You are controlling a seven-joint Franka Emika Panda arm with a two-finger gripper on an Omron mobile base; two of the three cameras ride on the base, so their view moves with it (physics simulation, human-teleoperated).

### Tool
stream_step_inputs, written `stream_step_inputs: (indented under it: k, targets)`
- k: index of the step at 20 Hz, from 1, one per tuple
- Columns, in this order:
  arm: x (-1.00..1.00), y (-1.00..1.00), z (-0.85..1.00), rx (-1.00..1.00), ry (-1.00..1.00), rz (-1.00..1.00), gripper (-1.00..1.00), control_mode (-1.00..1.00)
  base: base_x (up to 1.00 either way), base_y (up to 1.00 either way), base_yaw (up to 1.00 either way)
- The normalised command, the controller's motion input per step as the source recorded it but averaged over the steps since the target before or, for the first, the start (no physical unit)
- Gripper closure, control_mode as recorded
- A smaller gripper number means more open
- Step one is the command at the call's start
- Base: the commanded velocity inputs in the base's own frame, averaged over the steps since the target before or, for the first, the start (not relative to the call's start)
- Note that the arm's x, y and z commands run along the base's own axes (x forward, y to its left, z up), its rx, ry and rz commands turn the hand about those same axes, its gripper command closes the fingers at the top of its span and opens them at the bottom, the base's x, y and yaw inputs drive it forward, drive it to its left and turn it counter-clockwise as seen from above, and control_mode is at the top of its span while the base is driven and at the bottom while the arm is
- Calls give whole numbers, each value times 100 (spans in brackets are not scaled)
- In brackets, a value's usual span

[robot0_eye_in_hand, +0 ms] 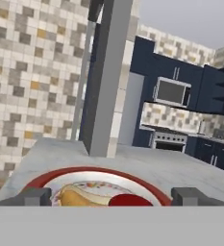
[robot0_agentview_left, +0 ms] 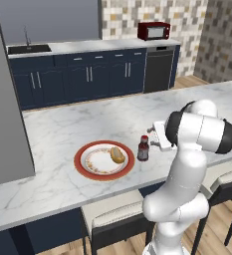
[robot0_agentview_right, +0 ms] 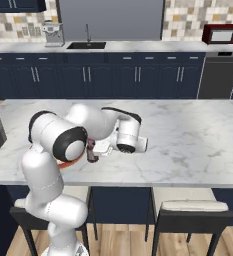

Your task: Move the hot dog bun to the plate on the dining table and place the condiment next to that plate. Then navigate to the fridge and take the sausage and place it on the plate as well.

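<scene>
Standing just in front of the spread jaws, the condiment [robot0_agentview_left: 143,148] beside the plate [robot0_agentview_left: 82,156].

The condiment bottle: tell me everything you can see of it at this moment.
The condiment bottle is small, with dark red-brown sauce, a red cap and a pale label. It stands upright on the marble dining table, just right of the orange-rimmed plate in the left base view, very close to the rim; whether they touch cannot be told. The hand sits level with its upper part, fingers reaching toward it; they do not grip it. In the hand view its red cap shows between the finger tips.
</scene>
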Motion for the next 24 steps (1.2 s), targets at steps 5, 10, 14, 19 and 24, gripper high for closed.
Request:
stream_step_inputs:
  k: [5,10,14,19,24]
  targets:
    - [-81,17,98,0,-10,4,-100,-100,0,0,0]
    - [-40,67,100,-6,-13,3,-100,-100,0,0,0]
    - [-29,66,100,-11,-3,0,-100,-100,0,0,0]
    - [-47,33,95,-4,15,-39,-100,-100,0,0,0]
    - [-3,-10,81,7,53,-63,-100,-100,0,0,0]
